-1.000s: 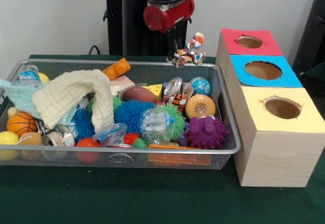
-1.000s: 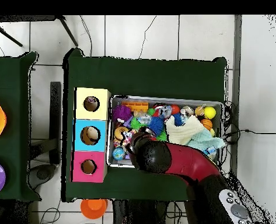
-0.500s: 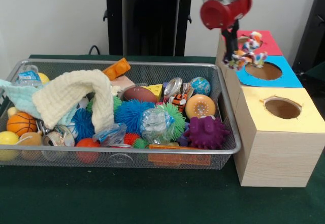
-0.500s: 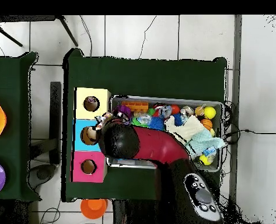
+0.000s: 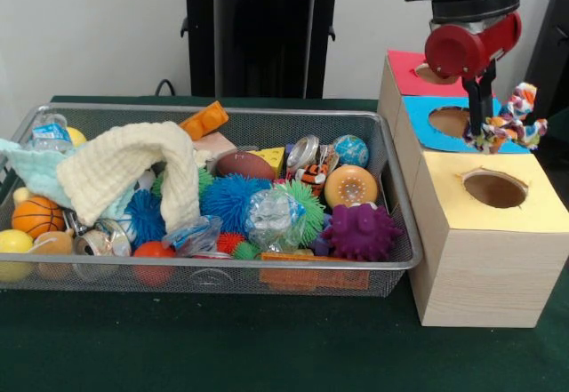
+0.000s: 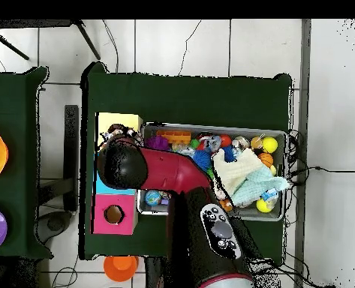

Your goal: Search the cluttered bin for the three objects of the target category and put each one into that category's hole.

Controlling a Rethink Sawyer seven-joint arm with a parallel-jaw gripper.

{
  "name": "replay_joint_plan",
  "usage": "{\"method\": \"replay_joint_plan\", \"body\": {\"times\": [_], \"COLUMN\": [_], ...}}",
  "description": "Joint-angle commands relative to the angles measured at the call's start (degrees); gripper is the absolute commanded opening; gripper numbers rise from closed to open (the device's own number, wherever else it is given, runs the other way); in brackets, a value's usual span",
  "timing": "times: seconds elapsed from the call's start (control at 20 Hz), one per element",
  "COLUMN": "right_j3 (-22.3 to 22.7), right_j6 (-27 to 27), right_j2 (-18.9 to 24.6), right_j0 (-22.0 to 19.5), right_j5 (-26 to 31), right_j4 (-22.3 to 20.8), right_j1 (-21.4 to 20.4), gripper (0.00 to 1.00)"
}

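My gripper is shut on a multicoloured knotted rope toy, which hangs above the seam between the blue box and the yellow box. The yellow box's hole lies just below and in front of the toy. The red box stands behind them. In the overhead view the arm's head covers the blue box, and the rope toy peeks out at the edge of the yellow box. The wire bin is packed with toys.
The bin holds a cream cloth, a purple spiky ball, a blue spiky ball, an orange ring ball, a small globe and a basketball. The pink box shows beside the arm in the overhead view.
The gripper has carried the rope toy from above the bin's end by the boxes to above the blue and yellow boxes, rightward in the front view.
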Motion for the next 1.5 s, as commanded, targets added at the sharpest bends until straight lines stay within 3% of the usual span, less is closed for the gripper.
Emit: {"method": "replay_joint_plan", "body": {"times": [0.05, 0.5, 0.8, 1.1, 1.5], "right_j3": [-3.6, -2.5, 3.0, 4.5, 4.6], "right_j6": [19.5, 19.4, 21.1, 20.9, 20.7], "right_j2": [-4.4, -3.9, 5.0, 8.3, 8.7], "right_j0": [-0.4, -0.5, -4.9, -6.7, -6.5], "right_j5": [-6.5, -11.5, -17.7, -18.9, -18.6], "right_j4": [3.0, 2.0, 1.2, 0.7, 1.3], "right_j1": [4.6, 6.4, 9.9, 11.4, 11.6], "gripper": [0.00, 0.00, 0.00, 0.00, 0.00]}}
